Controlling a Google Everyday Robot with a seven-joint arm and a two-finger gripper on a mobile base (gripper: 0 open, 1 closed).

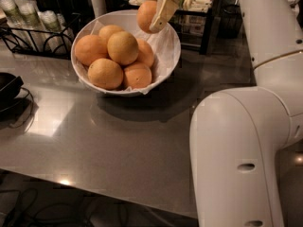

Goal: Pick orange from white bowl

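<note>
While white bowl (173, 56) sits on grey countertop (118, 145), gripper (152, 20) hangs over bowl's far rim, fingers (162, 13) clamped on orange (144, 14). Held orange is clear of pile, above crinkled paper lining (163, 40), touching no other fruit. Six more oranges (122, 47) heaped in bowl. White robot arm (241, 145) fills right foreground. Black wire rack (42, 34) behind bowl, left.

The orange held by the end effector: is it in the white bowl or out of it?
Out. The end effector grips the orange in the air above the white bowl rim, apart from the other oranges inside.
</note>
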